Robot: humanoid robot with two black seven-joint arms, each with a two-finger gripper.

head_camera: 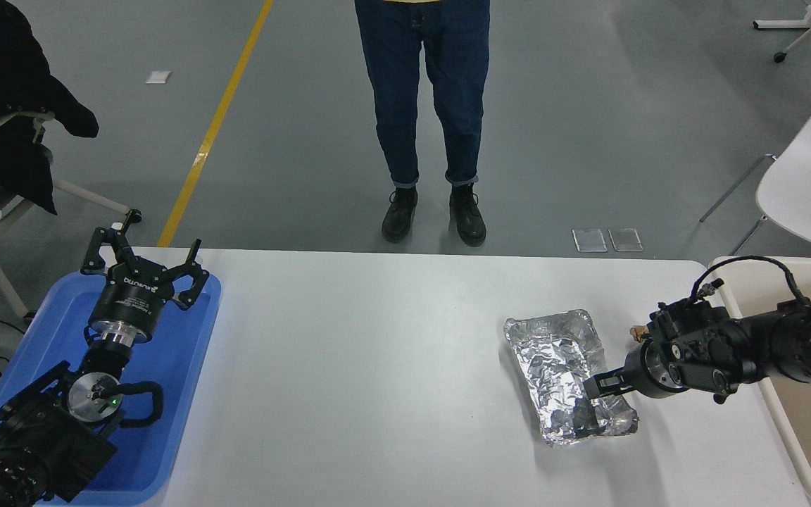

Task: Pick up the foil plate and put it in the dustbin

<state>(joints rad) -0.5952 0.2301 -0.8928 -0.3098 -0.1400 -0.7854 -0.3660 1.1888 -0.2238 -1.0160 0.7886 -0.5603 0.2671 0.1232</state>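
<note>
We see the foil plate (562, 366) lying on the white surface (377, 366), right of centre, its long side running toward the near edge. The right end effector (592, 398) reaches in from the right, over the plate's near right rim; we cannot tell how far its fingers are spread (they blur against the foil). The beige dustbin (775, 415) stands just beyond. Bare surface lies left of the plate. The left end effector (143, 264) rests spread wide above the blue tray (180, 394).
</note>
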